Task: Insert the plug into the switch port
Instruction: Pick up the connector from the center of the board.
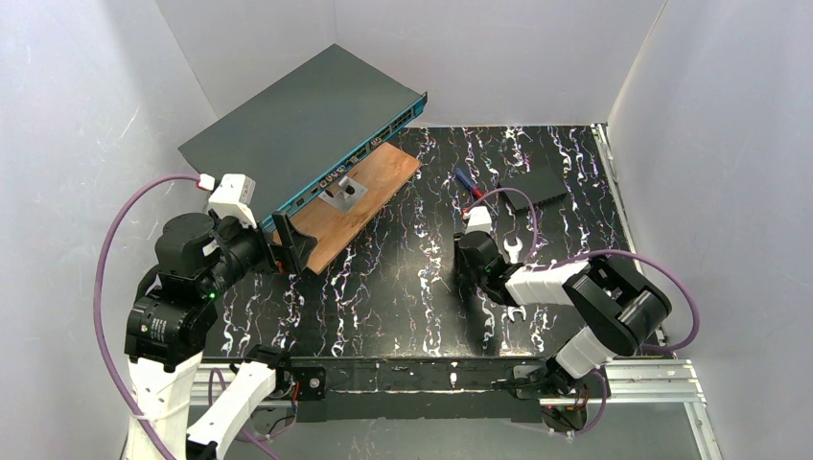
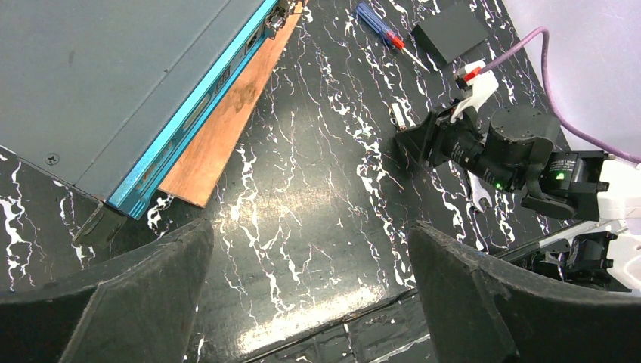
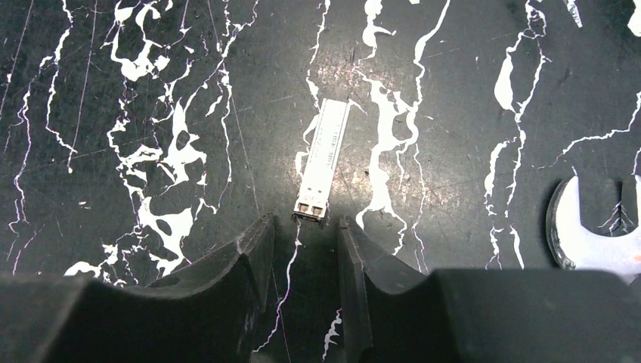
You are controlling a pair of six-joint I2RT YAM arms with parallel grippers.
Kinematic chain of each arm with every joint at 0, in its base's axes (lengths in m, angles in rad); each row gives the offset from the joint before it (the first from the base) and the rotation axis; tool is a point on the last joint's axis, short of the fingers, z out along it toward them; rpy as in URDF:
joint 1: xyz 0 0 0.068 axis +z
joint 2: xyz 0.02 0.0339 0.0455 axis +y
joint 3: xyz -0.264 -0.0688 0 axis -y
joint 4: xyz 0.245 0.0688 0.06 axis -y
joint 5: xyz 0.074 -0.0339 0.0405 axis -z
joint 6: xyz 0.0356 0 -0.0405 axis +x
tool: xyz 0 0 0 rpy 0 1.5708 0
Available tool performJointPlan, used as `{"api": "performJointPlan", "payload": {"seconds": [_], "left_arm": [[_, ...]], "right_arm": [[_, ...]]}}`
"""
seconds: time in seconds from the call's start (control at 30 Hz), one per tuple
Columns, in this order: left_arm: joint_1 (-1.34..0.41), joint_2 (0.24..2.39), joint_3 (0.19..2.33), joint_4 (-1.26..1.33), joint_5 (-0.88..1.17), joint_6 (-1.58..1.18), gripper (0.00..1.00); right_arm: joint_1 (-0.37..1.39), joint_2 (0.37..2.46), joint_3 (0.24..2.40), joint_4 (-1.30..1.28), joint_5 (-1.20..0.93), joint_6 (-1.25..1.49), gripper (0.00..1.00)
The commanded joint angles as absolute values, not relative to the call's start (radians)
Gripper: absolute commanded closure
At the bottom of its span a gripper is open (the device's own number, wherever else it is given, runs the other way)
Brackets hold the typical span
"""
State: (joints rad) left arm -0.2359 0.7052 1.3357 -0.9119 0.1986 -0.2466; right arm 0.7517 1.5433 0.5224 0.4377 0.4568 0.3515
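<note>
The switch (image 1: 307,115), a flat dark grey box with a teal port edge, lies tilted at the back left; its teal edge also shows in the left wrist view (image 2: 181,128). The plug (image 3: 321,162), a small silver module, lies flat on the black marbled table. Its near end sits just beyond the fingertips of my right gripper (image 3: 306,223). Those jaws stand narrowly apart, with bare table between them. My left gripper (image 2: 310,227) hovers wide open and empty near the switch's front corner (image 1: 288,244).
A wooden board (image 1: 360,196) with a small metal bracket (image 1: 345,192) lies along the switch's port edge. A screwdriver (image 1: 467,182) and a small black box (image 1: 535,185) sit at the back right. A wrench (image 3: 582,234) lies right of the plug.
</note>
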Motion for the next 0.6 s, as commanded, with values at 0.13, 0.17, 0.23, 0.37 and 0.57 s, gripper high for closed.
{"api": "performJointPlan", "payload": {"seconds": [0.13,0.17,0.23,0.37,0.57], "left_arm": [[-0.241,0.698,1.33,-0.899,0.195,-0.25,0.02],[-0.24,0.697,1.331,-0.899,0.193,-0.25,0.02],[-0.241,0.695,1.331,-0.9,0.19,-0.251,0.02],[-0.241,0.693,1.333,-0.902,0.18,-0.252,0.02],[-0.241,0.689,1.333,-0.905,0.167,-0.253,0.02]], "right_arm": [[0.787,1.611,0.509,0.5,0.557,0.349,0.59],[0.79,1.617,0.513,0.502,0.565,0.348,0.6],[0.797,1.63,0.518,0.502,0.581,0.348,0.61],[0.801,1.656,0.527,0.506,0.61,0.355,0.63],[0.801,1.68,0.532,0.509,0.625,0.368,0.75]]}}
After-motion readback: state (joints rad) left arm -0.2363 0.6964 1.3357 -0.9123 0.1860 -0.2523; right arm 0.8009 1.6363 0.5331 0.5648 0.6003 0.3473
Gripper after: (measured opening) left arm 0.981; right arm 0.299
